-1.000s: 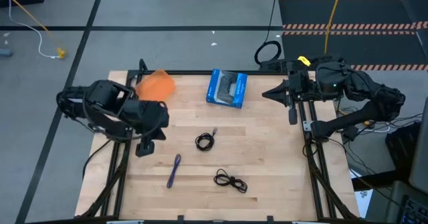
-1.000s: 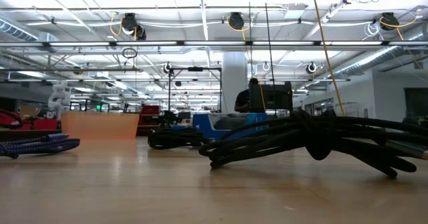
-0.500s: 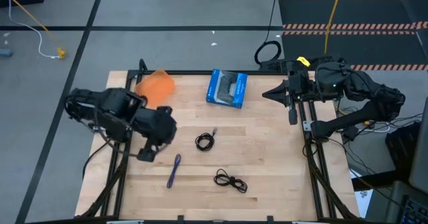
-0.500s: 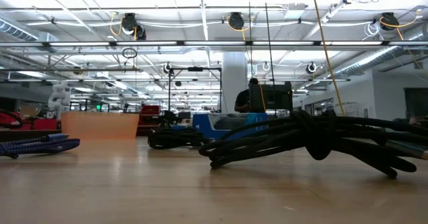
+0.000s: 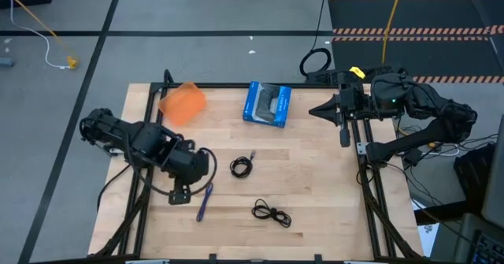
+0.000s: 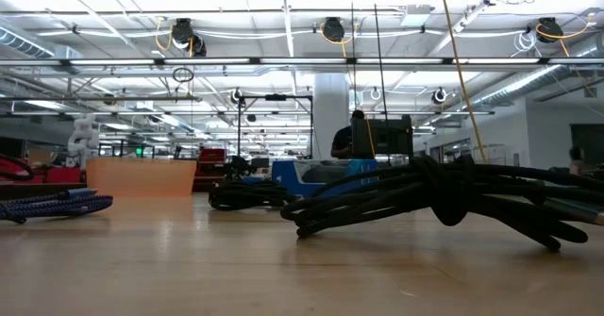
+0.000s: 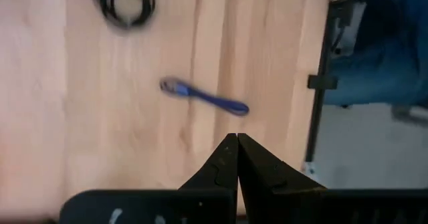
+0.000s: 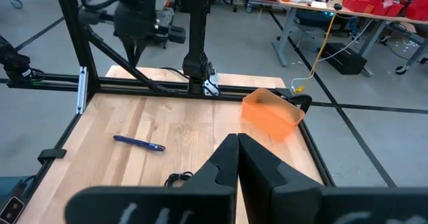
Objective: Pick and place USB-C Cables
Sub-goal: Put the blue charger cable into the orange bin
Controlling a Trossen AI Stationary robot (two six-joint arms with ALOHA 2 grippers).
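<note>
Three USB-C cables lie flat on the wooden table: a blue-purple bundled one [image 5: 205,201] [image 7: 204,97] [image 8: 139,142] [image 6: 57,203], a black coil [image 5: 241,166] [image 7: 124,0] [image 6: 245,195] at the middle, and a second black one [image 5: 272,213] [image 6: 425,198] nearer the front edge. My left gripper [image 5: 181,195] [image 7: 236,140] hangs shut above the table, just left of the blue-purple cable, pointing steeply down and touching nothing. My right gripper [image 5: 313,110] [image 8: 236,138] waits shut, raised at the table's far right edge.
A blue box [image 5: 268,104] [image 6: 316,173] lies at the far middle of the table. An orange bin [image 5: 183,102] [image 8: 271,114] [image 6: 142,176] stands at the far left corner. A black frame rail [image 5: 370,201] borders the table.
My left gripper has moved down and toward the table's near edge and right, closing in on the blue-purple cable, and has tipped more steeply downward. It has stayed shut. The cables have not moved.
</note>
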